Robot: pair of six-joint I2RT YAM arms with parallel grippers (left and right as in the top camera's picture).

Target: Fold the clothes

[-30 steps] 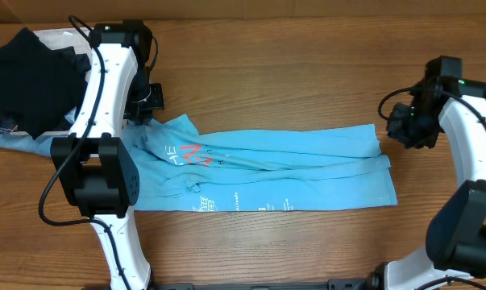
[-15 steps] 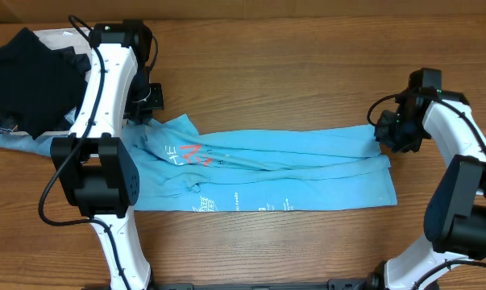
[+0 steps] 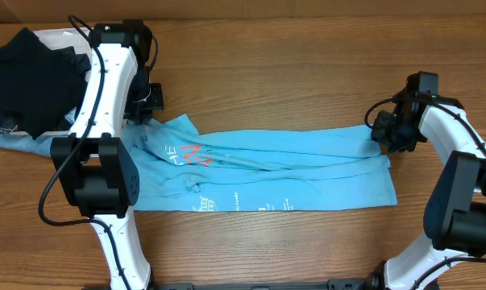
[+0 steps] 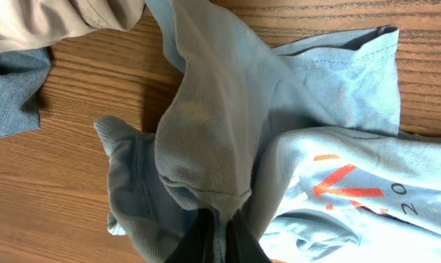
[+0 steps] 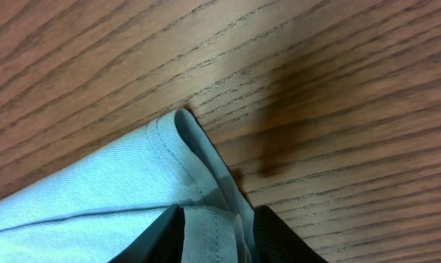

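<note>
T-shirt (image 3: pixel 291 173) lies as long strip on surface (image 3: pixel 267 72), right of black garment (image 3: pixel 29 76). Bunched end nearest black garment clamped in left claw (image 4: pixel 221 237). Hem corner farthest from it straddled by right claw (image 5: pixel 217 239), fingers apart. Cotton likely light, limp, wrinkle-prone; pinch corners through all layers.

I've brought my right gripper (image 3: pixel 385 133) in from off to the right onto the T-shirt's (image 3: pixel 307 181) upper right corner, its fingers now straddling the hem
</note>
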